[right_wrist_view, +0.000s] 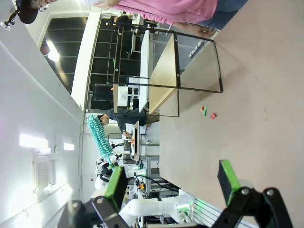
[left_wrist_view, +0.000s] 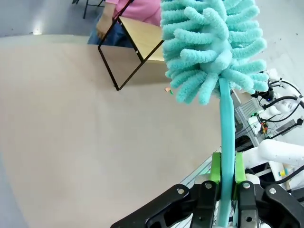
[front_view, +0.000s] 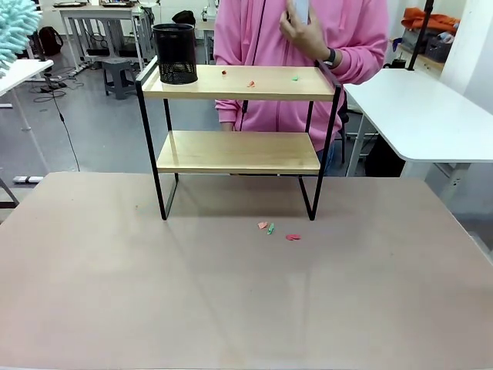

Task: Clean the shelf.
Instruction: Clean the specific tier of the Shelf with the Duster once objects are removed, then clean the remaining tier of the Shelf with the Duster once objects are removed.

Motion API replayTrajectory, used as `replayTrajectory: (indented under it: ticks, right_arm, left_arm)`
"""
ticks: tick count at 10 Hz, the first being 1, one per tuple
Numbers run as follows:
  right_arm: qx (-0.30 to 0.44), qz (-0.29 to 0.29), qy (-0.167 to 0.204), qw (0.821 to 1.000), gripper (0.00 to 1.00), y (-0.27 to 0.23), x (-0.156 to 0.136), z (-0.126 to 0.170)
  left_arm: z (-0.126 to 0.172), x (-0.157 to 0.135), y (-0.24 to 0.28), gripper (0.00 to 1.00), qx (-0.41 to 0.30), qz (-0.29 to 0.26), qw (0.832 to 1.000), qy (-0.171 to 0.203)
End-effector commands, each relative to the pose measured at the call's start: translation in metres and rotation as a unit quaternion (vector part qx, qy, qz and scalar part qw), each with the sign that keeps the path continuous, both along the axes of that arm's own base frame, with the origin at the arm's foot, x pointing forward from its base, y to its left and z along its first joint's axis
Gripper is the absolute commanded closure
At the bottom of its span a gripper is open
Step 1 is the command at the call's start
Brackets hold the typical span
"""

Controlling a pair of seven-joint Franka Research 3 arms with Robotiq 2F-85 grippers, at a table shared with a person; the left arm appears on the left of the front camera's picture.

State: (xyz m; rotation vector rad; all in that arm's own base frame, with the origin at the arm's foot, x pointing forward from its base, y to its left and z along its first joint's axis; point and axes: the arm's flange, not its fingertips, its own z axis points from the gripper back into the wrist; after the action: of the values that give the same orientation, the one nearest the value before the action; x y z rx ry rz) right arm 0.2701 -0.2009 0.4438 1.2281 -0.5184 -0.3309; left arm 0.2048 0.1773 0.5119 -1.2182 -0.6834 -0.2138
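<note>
The shelf (front_view: 239,150), two light wooden boards in a thin black frame, stands at the far side of the beige tabletop. Small red, pink and green scraps (front_view: 251,83) lie on its top board beside a black mesh cup (front_view: 175,52). More scraps (front_view: 270,228) lie on the table just in front of the shelf. In the left wrist view, my left gripper (left_wrist_view: 227,183) is shut on the handle of a teal fluffy duster (left_wrist_view: 213,47), held well away from the shelf (left_wrist_view: 142,38). The duster's tip (front_view: 14,31) shows at the top left of the front view. My right gripper (right_wrist_view: 171,180) is open and holds nothing, far from the shelf (right_wrist_view: 164,71).
A person in a pink top (front_view: 300,54) stands right behind the shelf with one hand raised at chest height. White tables (front_view: 424,116) flank the far side. The beige tabletop (front_view: 231,301) is bare in front of the scraps.
</note>
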Motion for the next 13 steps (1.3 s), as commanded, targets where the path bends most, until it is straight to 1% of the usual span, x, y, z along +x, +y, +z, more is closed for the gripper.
replayTrajectory:
  ticks: [1,13]
  right_arm:
    - [0.003,-0.003,-0.018,1.000,0.00,0.0002,0.0027,0.0010]
    - [0.003,-0.003,-0.018,1.000,0.00,0.0002,0.0027,0.0010]
  left_arm:
    - [0.0041,-0.0012,-0.0022,0.88,-0.005,0.000,1.000,-0.024]
    - [0.0041,-0.0012,-0.0022,0.88,-0.005,0.000,1.000,-0.024]
